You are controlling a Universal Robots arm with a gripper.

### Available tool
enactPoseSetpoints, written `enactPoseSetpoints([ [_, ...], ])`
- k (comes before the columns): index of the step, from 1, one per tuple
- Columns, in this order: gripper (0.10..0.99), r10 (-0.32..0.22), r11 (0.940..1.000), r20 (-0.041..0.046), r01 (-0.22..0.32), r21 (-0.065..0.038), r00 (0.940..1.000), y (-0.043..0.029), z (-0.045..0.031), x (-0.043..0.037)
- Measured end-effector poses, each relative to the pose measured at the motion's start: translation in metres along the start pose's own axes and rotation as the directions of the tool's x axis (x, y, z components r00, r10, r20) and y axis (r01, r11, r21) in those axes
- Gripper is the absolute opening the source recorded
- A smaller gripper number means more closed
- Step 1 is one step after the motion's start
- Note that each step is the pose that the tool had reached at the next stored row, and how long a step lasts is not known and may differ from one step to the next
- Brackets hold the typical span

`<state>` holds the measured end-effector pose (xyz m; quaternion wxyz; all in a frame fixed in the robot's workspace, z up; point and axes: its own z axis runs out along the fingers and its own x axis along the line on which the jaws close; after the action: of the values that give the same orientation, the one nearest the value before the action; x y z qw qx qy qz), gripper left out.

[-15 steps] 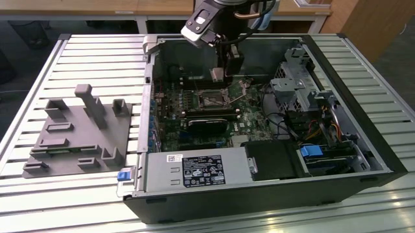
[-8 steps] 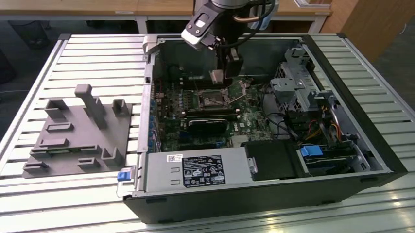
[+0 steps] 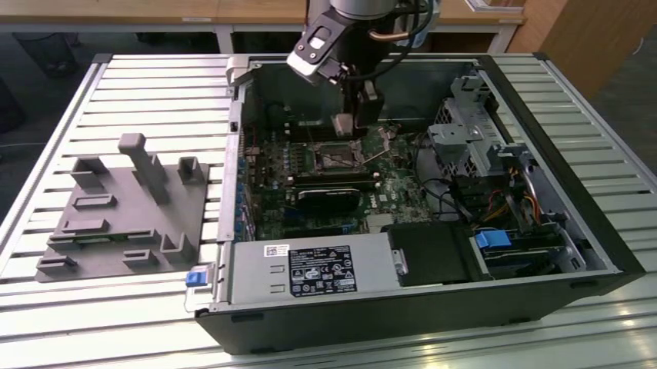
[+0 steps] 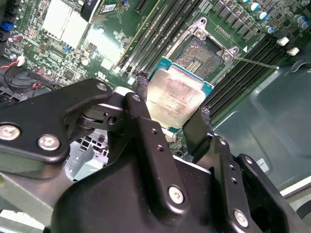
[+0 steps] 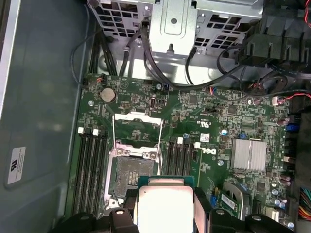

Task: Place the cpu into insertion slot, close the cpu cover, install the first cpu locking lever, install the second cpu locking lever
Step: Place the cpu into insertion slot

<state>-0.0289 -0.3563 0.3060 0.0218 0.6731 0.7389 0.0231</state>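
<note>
My gripper [image 4: 171, 107] is shut on the cpu [image 4: 178, 97], a flat square chip with a silvery top and a blue-green edge, held by two opposite sides between black fingers [image 4: 142, 90]. The chip hangs just above and beside the insertion slot [image 4: 198, 56], a dark square socket with its contacts bare. In the first wrist view the cpu [image 5: 165, 201] overlaps the near edge of the insertion slot [image 5: 133, 171]. The cpu cover [image 5: 137, 117] stands swung open past the socket, with a thin locking lever [image 5: 160, 145] raised on each side. In the exterior view the gripper [image 3: 348, 127] hovers over the slot [image 3: 334, 156].
The open computer case [image 3: 575, 192] lies on a slatted table. Black memory slots [image 5: 91, 170] flank the socket. A drive cage [image 3: 467, 134], cables, a black heatsink block [image 3: 328, 201] and a power supply [image 3: 308, 269] surround the board. A grey fixture [image 3: 123, 211] sits at the exterior view's left.
</note>
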Motion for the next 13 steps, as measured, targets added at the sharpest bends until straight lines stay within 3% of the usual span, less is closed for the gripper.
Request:
enactPoseSetpoints([
  [5, 0.541, 0.0, 1.0, 0.0004, 0.0, 0.0, 1.0, -0.0003, 0.0048, 0.0],
  [10, 0.541, 0.004, 1.0, 0.0167, -0.004, 0.001, 0.9999, -0.0007, 0.0096, 0.0002],
  [13, 0.541, 0.004, 1.0, 0.02, -0.004, 0.001, 0.9998, -0.0009, 0.0132, 0.0005],
])
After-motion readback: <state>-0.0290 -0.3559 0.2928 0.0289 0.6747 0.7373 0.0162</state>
